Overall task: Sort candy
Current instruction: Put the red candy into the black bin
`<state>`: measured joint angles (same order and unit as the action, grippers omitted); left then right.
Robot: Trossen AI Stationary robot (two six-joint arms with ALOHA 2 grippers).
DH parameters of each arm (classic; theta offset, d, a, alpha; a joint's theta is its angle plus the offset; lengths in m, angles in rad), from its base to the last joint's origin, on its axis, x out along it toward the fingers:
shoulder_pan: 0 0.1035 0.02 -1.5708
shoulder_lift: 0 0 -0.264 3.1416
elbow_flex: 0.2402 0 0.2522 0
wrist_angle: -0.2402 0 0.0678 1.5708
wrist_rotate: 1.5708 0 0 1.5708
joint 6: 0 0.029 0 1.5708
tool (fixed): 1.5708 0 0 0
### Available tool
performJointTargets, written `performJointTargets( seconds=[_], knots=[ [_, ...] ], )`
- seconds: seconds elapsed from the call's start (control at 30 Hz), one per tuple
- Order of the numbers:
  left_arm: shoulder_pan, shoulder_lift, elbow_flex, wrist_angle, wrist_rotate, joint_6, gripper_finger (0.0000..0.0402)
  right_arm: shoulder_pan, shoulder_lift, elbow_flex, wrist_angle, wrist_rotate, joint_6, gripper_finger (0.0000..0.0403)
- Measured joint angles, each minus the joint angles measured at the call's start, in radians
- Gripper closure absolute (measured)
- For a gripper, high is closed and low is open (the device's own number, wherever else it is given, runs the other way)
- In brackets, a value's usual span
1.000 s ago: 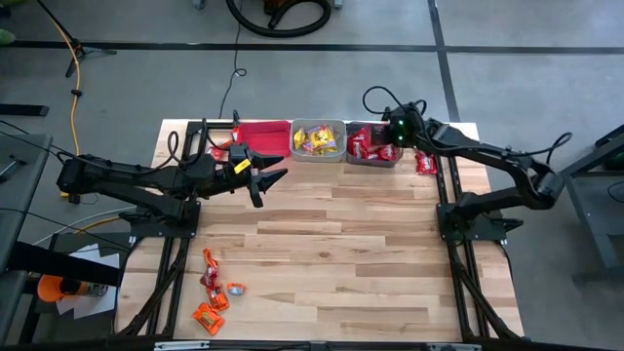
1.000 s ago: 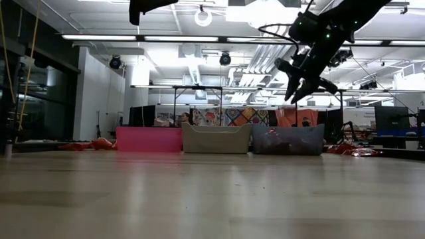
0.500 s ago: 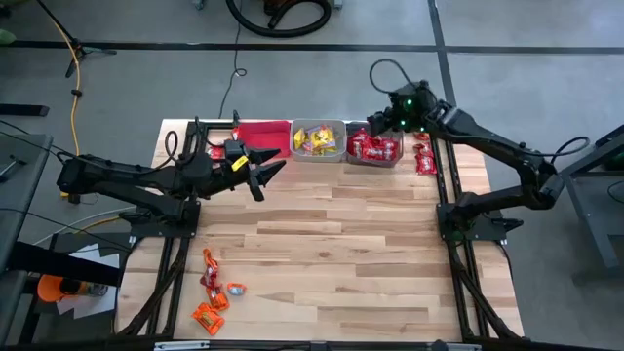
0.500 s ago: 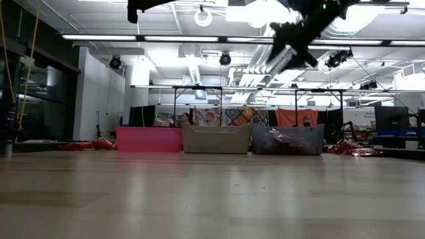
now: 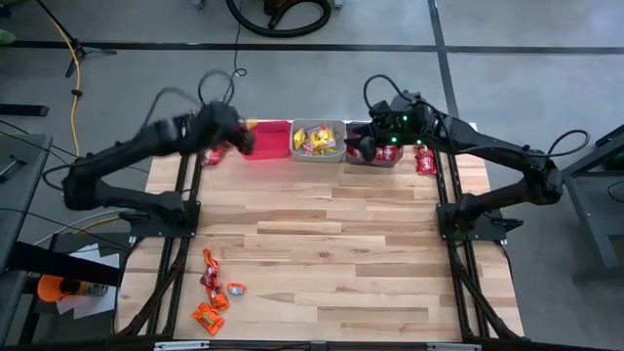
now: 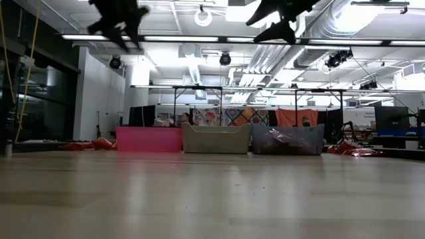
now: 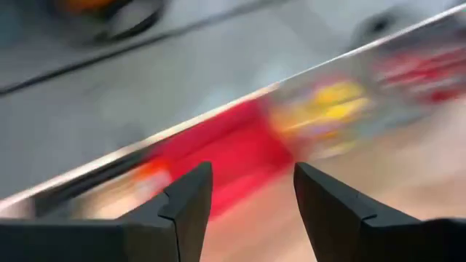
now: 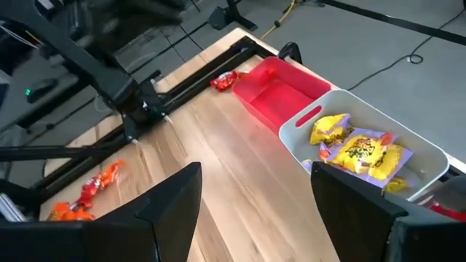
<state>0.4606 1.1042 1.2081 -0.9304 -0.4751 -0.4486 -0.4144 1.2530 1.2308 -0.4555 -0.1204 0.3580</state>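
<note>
i had both claws up at the far edge, nothing pinched in either. my left gripper [image 7: 247,200] hung spread above the red bin [image 5: 265,138]; my right gripper [image 8: 255,200] hung spread near the clear bin [image 5: 319,140] of yellow candy. some unsorted candy [image 5: 212,290] lay at the near-left corner, well apart from both claws, nearer my left arm, so i judged the left should fetch it. the right wrist view showed that pile; the low view did not.
</note>
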Motion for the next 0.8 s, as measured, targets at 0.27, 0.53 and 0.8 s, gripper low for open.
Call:
performJointTargets(
  seconds=[0.27, 0.53, 0.8],
  knots=[
    [0.351, 0.172, -0.050, -0.252, 0.119, 0.162, 0.0224, 0.024, 0.005, -0.001, -0.036, 0.070, 0.004, 0.0149],
    [0.397, 0.315, -0.256, -0.106, 0.160, 0.194, 0.0224, 0.024, 0.005, -0.002, -0.038, 0.098, 0.027, 0.0149],
    [0.398, 0.397, -0.408, 0.076, 0.114, 0.218, 0.0224, 0.025, 0.005, -0.002, -0.043, 0.122, 0.034, 0.0149]
  ],
)
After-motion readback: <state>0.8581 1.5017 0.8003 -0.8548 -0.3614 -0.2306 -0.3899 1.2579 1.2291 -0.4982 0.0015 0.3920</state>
